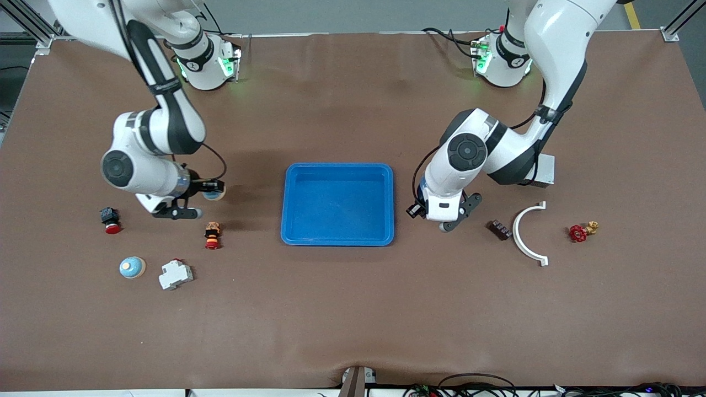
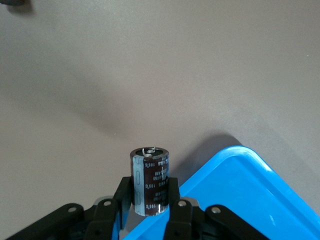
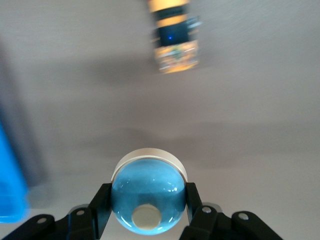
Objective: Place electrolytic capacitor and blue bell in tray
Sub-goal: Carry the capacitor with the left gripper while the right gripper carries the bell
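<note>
While clamped: left gripper (image 2: 150, 200) on capacitor (image 2: 150, 181).

Table cover (image 1: 353, 309): matt brown, smooth at the edge nearest the camera. Tray (image 1: 337, 168): glossy blue plastic, smooth. Capacitor (image 2: 150, 182): shiny dark printed sleeve, bare metal top. Blue bell (image 3: 148, 197): polished dome (reflective), cream base. Curved bracket (image 1: 524, 234): white plastic, smooth.
</note>
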### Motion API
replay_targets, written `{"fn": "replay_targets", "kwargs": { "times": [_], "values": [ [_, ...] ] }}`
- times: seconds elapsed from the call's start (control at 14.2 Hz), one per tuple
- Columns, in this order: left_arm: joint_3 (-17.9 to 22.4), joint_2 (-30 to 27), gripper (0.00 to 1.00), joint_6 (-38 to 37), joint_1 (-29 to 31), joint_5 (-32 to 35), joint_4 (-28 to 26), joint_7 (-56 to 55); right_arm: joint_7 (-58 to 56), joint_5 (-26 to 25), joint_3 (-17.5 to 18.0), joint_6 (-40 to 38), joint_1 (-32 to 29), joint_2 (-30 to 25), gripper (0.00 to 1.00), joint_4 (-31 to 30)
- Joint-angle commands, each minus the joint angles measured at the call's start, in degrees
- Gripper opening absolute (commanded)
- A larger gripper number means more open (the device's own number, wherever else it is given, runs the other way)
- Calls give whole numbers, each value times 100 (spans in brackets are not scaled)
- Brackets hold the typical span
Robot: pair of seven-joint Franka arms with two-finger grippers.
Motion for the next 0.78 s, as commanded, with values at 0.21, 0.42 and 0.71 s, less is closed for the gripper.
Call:
{"fn": "replay_targets", "kwargs": {
  "times": [0.21, 0.42, 0.71],
  "values": [
    [18, 94, 0, 91, -49, 163, 96, -176, 1952, 551, -58, 468, 1281, -113, 12, -24],
    [9, 164, 0, 126, -58, 154, 113, -176, 2772, 551, -58, 548, 1739, 88, 12, 309],
    [9, 339, 0, 355, -320, 137, 253, -641, 3450, 551, -67, 846, 2179, 563, 12, 732]
  ]
}}
